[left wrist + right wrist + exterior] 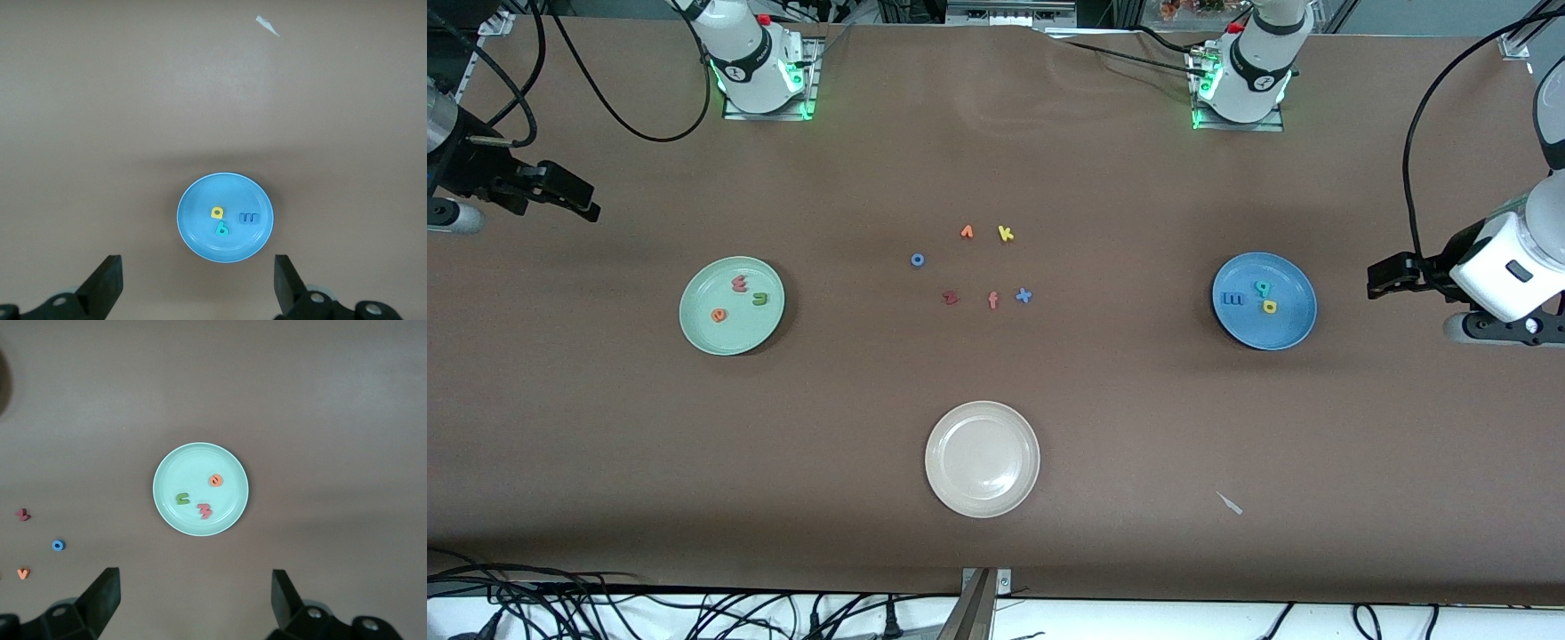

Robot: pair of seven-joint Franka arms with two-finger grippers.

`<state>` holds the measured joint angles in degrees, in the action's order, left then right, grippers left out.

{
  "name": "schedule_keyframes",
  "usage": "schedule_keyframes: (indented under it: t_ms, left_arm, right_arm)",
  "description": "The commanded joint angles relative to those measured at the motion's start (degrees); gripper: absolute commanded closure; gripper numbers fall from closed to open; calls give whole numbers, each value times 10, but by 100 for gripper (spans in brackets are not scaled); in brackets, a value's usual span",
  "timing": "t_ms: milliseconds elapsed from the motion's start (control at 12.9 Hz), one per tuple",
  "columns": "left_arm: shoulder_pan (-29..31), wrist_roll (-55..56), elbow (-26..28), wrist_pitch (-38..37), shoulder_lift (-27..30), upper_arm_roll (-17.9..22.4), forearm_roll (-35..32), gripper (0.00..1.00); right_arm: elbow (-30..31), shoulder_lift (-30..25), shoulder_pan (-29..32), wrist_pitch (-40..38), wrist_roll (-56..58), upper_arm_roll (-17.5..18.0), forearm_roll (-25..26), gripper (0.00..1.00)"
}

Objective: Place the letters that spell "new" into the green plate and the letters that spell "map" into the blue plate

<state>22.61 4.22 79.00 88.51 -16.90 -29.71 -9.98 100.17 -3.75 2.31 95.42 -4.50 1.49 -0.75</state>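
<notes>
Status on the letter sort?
Both claws open and empty: left claw, right claw. n, e, w in green plate; m, a, p in blue plate. Nothing blocking.

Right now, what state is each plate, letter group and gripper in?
green plate: holds the n, e and w
blue plate: holds the m, a and p
beige plate: holds nothing
six spare letters: loose on the table between the green and blue plates
left gripper: open, above the blue plate
right gripper: open, above the green plate
</notes>
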Motion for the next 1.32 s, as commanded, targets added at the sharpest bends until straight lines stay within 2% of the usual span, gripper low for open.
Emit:
schedule_keyframes:
  t_ms: [0,78,233,389,544,777,1244]
  left_arm:
    - [-84,-17,-38,-12,-2,88,15,0]
    - [-132,-21,-38,-12,2,149,35,0]
    - [-195,-49,-38,-17,6,240,85,0]
    - [-244,-66,-28,-27,10,290,87,0]
    - [-251,-69,3,-21,18,293,87,1]
    - [-240,-73,53,31,34,288,87,1]
    - [-220,-102,54,29,34,289,87,1]
  right_arm:
    - [-6,-1,7,-1,7,6,0,0]
    - [-7,-1,7,-1,7,5,0,0]
    - [-10,0,7,-1,9,5,0,0]
    - [-13,1,7,-1,9,5,0,0]
    - [-12,0,7,-1,9,5,0,0]
    - [-13,0,7,0,9,5,0,0]
    - [-13,1,7,0,9,5,0,0]
